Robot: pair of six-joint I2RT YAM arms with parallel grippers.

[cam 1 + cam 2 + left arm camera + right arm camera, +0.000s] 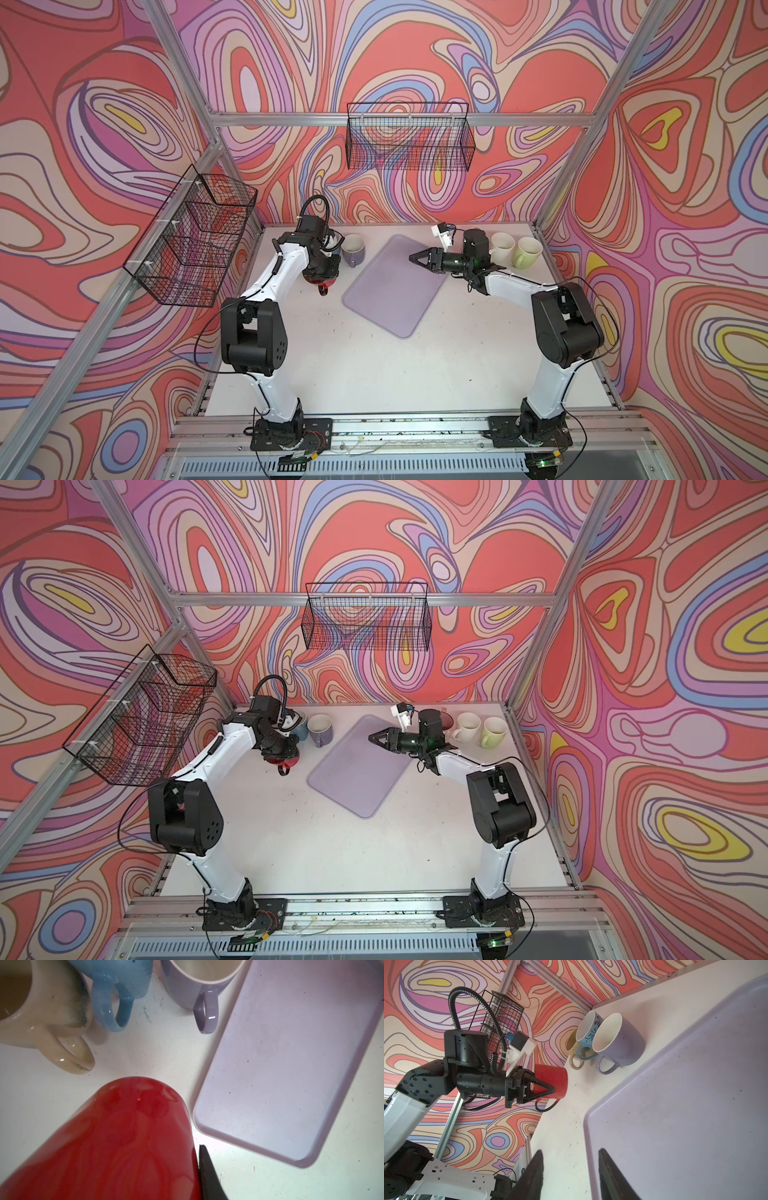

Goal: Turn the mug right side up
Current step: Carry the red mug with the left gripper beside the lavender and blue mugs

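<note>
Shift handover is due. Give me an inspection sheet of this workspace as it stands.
Surface: white table, scuffed and speckled.
Job's things: red mug held clear of the table; which end is up unclear.
Clutter: lilac tray with nothing on it; purple mug, blue mug, cream mug, white mug, green mug, all upright.
Grippers: left gripper shut on red mug; right gripper open, holding nothing.
Cables: black hose looped above left wrist.
Surroundings: two wire baskets on patterned walls.
</note>
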